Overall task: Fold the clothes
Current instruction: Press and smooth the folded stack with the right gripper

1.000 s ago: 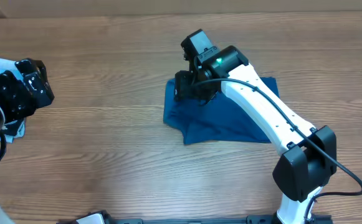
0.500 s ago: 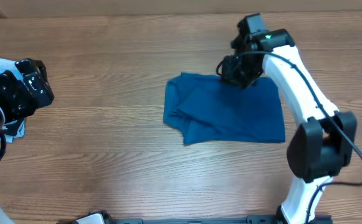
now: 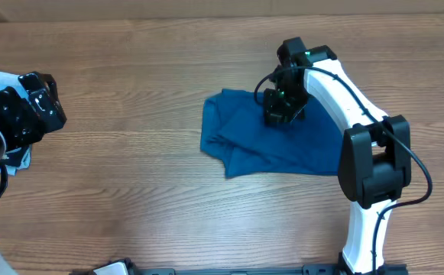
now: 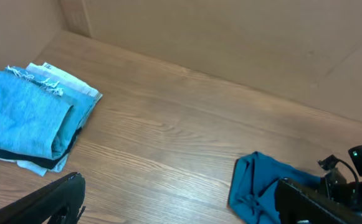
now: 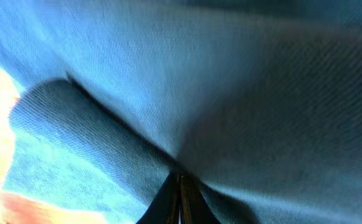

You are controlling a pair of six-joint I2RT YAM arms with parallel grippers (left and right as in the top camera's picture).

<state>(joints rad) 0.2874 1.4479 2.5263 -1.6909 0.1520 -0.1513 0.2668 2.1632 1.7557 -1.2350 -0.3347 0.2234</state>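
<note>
The clothes (image 3: pixel 271 149), a deep-blue shirt, lie roughly folded on the wooden table right of centre; they also show low at the right of the left wrist view (image 4: pixel 255 186). My right gripper (image 3: pixel 280 114) points down onto the shirt's upper middle. In the right wrist view its jaws (image 5: pixel 179 186) are pressed together, with blue fabric (image 5: pixel 218 93) bunched and creased at their tips. My left gripper (image 3: pixel 34 107) hovers at the table's far left, away from the shirt. Its fingers (image 4: pixel 50 199) stand wide open with nothing between them.
A pale light-blue denim pile (image 4: pixel 25 118) with a black edge lies at the far left by the left arm. A brown wall (image 4: pixel 230 37) runs along the table's back edge. Bare wood (image 3: pixel 130 168) separates the pile from the shirt.
The right gripper moved from the shirt's upper left to its upper middle, came down, and shut on the fabric. The left arm has not moved.
</note>
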